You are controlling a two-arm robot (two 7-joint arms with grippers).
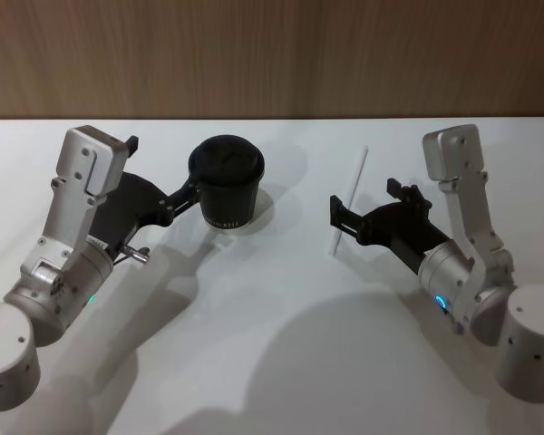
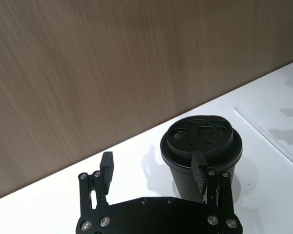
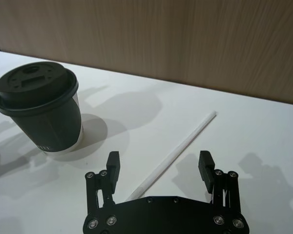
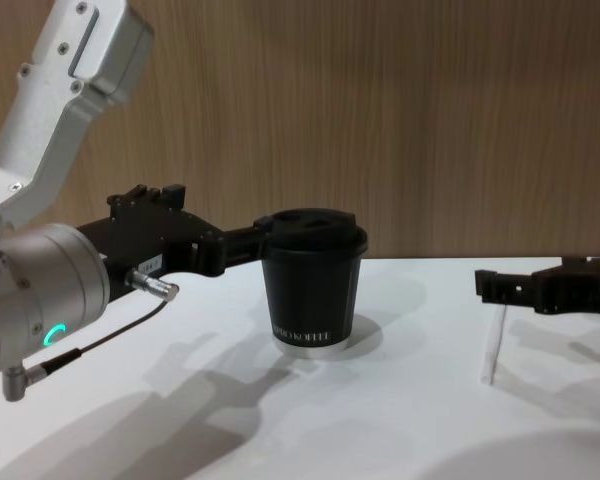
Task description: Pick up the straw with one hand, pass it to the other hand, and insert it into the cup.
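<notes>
- On white table, before wood wall: cup upright, lid on, left of centre.
- Right of cup, well apart: straw flat on table, running lengthwise away from robot, slightly slanted.
- Low over straw's near part: right gripper, fingers spread wide, straw on table between them, not gripped. Whether fingertips touch table: cannot tell.
- Just left of cup: left gripper, fingers also wide apart, nothing held. One finger at cup's side just under lid, contact unclear. Other finger out over bare table, so cup not between the two.
- Both arms bent at elbow, reaching inward from table's outer sides.
</notes>
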